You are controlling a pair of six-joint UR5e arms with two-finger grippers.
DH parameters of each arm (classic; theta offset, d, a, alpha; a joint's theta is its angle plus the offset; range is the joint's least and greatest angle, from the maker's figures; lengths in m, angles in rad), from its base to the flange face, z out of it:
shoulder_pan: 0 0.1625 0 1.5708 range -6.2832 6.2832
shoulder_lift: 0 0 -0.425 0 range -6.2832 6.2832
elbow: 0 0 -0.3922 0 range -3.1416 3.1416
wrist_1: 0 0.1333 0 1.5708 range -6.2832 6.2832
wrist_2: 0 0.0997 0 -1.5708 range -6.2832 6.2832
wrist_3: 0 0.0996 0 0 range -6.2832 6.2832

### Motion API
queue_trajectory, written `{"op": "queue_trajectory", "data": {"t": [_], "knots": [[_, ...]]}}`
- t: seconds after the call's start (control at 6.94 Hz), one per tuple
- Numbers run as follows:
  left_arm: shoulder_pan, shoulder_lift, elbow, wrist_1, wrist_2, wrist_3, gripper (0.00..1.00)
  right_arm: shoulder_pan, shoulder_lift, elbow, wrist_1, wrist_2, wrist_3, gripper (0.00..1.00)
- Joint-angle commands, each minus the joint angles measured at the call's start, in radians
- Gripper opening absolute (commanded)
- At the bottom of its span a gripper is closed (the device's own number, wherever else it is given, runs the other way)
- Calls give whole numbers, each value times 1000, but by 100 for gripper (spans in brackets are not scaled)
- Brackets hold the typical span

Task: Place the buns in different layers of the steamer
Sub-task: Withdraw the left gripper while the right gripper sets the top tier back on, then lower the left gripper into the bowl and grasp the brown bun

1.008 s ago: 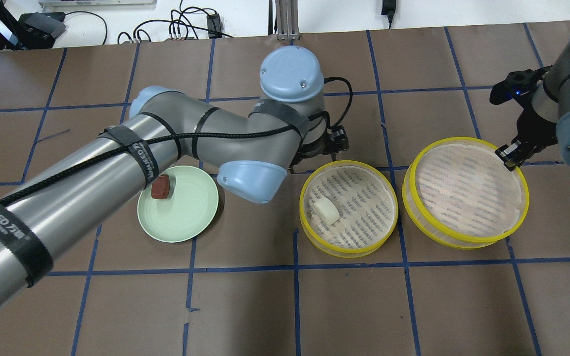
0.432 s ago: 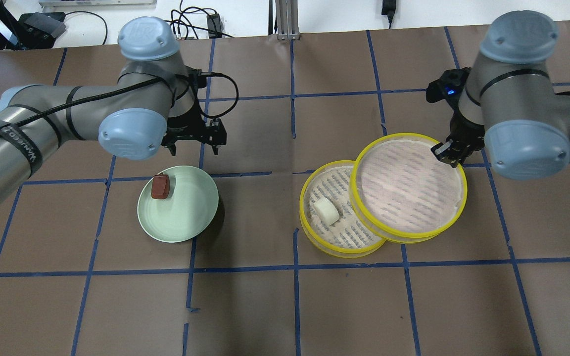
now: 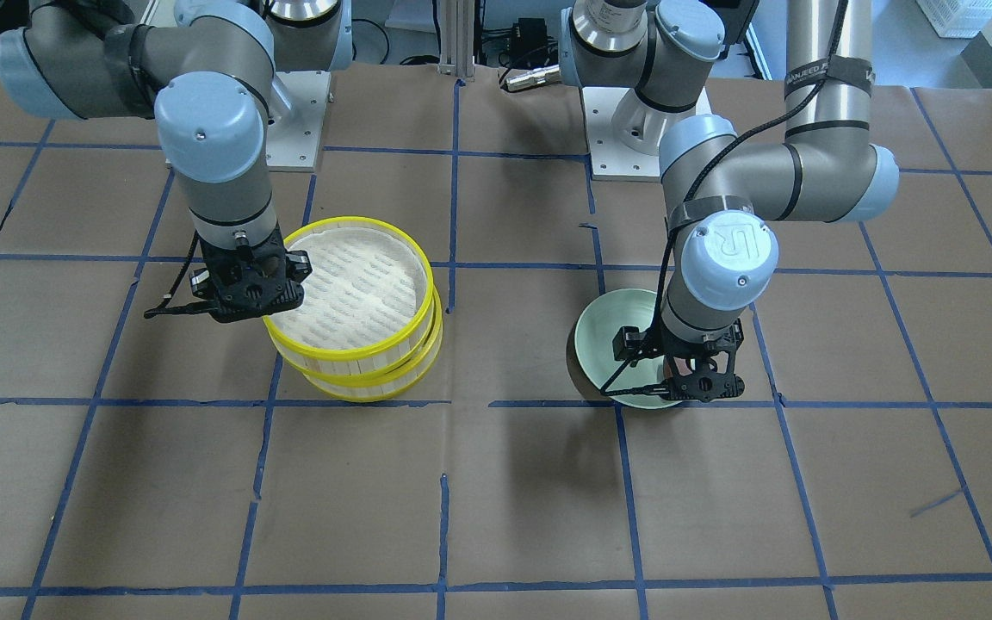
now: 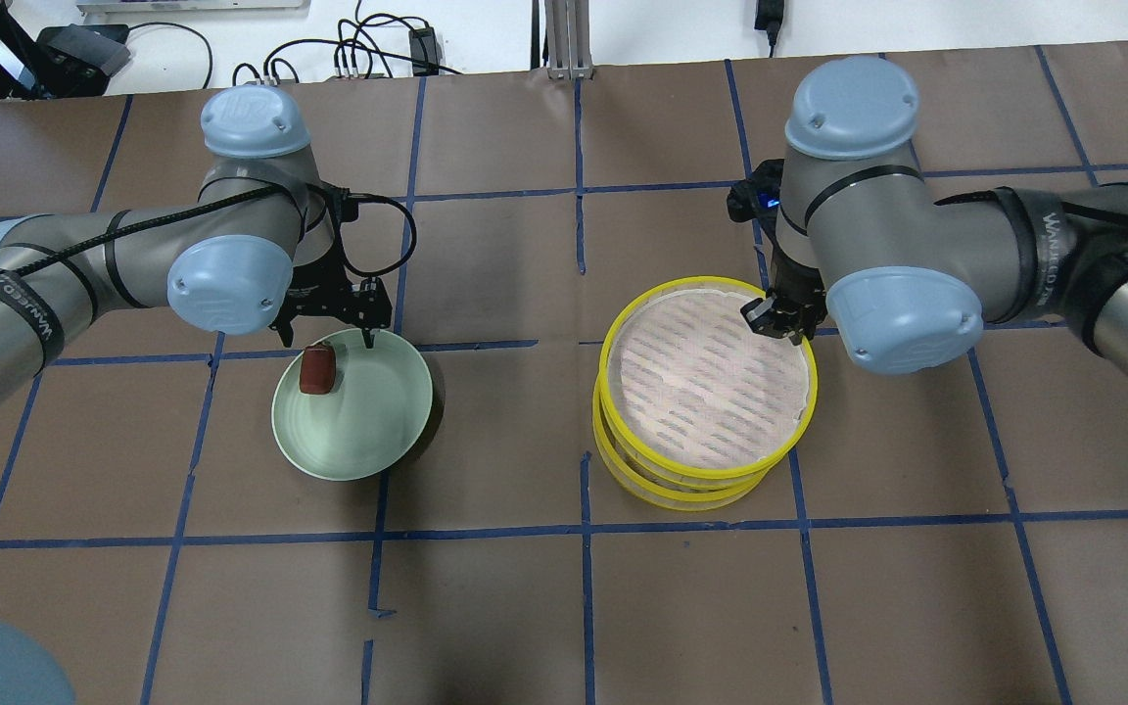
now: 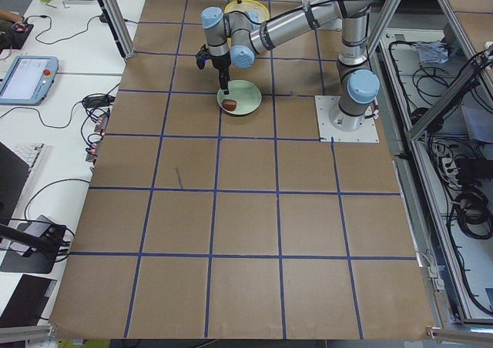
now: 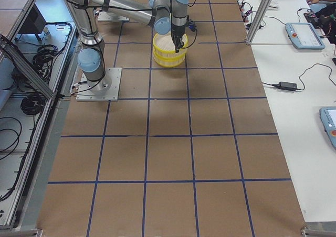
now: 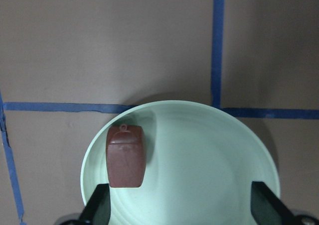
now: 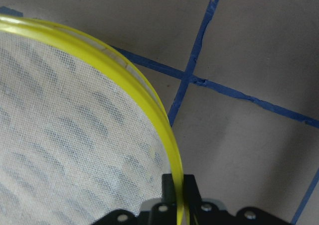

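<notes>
The dark reddish-brown bun [image 4: 317,372] lies at the far left edge of the pale green plate [image 4: 358,431]. My left gripper [image 4: 329,335] is open just above it. In the left wrist view the bun [image 7: 126,156] lies near the left finger [image 7: 97,207]. My right gripper [image 4: 779,318] is shut on the yellow rim of the upper steamer tray [image 4: 706,382]. That tray is over the lower tray [image 4: 667,493], slightly offset. I cannot tell whether it rests on it. The right wrist view shows the rim [image 8: 149,105] pinched between the jaws. The white bun is hidden under the upper tray.
Brown table paper with blue tape grid lines [image 4: 486,534]. Cables and a post [image 4: 564,39] lie along the far edge. In the front-facing view the plate [image 3: 608,331] is at right and the stacked trays [image 3: 375,379] at left.
My left gripper moved from beside the lower tray across to the plate and came down over the brown bun. My right gripper carried the second tray left over the lower tray, covering the white bun.
</notes>
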Motion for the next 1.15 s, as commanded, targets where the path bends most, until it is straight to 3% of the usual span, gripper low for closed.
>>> {"op": "queue_trajectory", "data": {"t": [0.0, 0.72, 0.86, 1.01], "knots": [[2, -40, -10, 9, 21, 0, 100, 19, 22, -2, -2, -1, 18, 0], [33, -69, -15, 47, 39, -3, 98, 19, 28, 5, -17, -6, 13, 0], [33, -74, -16, 49, 41, -3, 77, 19, 30, 5, -26, -6, 10, 0], [33, -74, -22, 47, 36, -9, 22, 19, 34, 5, -26, -6, 9, 0]]}}
